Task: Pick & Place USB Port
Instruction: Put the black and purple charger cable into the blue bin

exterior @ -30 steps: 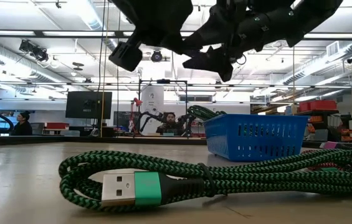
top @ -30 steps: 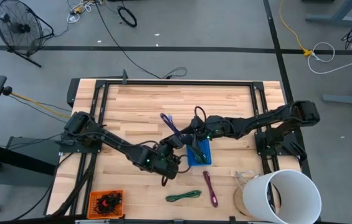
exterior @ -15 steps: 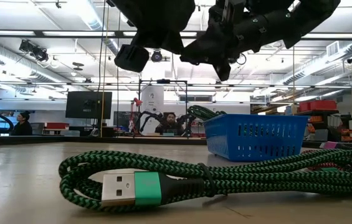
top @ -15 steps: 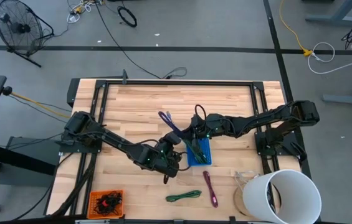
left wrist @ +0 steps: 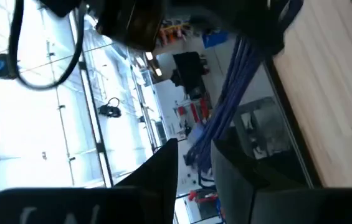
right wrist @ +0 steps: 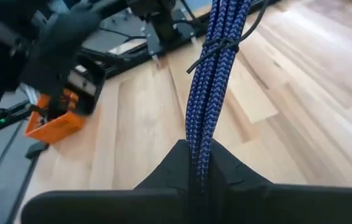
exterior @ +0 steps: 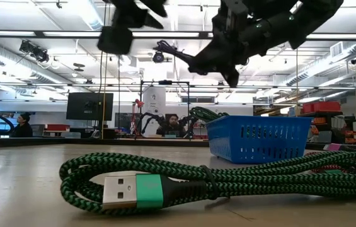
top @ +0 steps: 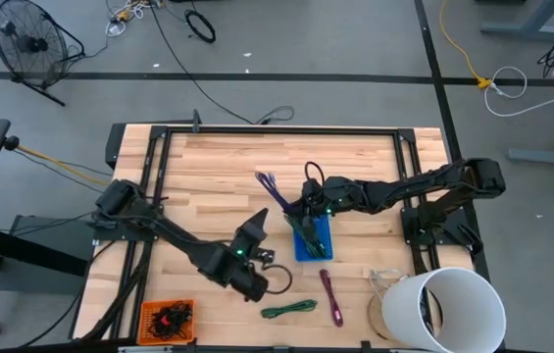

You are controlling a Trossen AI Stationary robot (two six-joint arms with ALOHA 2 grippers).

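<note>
A coiled blue-purple braided USB cable (top: pixel 275 189) (right wrist: pixel 213 87), bound by a black tie, hangs in the air over the table's middle. My right gripper (top: pixel 301 205) (right wrist: pixel 199 163) is shut on it, just to the far side of the blue basket (top: pixel 317 247). My left gripper (top: pixel 257 224) (left wrist: pixel 194 180) stands open toward the near-left of the cable, apart from it. A green cable (top: pixel 306 227) lies in the basket. A second green cable (top: pixel 289 310) (exterior: pixel 165 183) and a magenta one (top: pixel 331 294) lie on the near part of the table. My right gripper pinches one end of the cable bundle (right wrist: pixel 199 144) between its two fingers. The fingers come from the table's right and lie along the bundle. The cable sticks out past the fingertips toward the far left, lifted clear of the table and basket.
An orange tray (top: pixel 167 319) with dark parts sits at the near-left corner. A white bucket (top: pixel 443 309) stands at the near right. A black frame (top: pixel 277 130) runs along the table's far edge, with bare wood in front of it.
My right gripper has shut on the blue-purple cable. My left gripper has opened, let go of the cable and drawn back toward the table's near edge. The cable stays in the air, now held by my right gripper alone.
</note>
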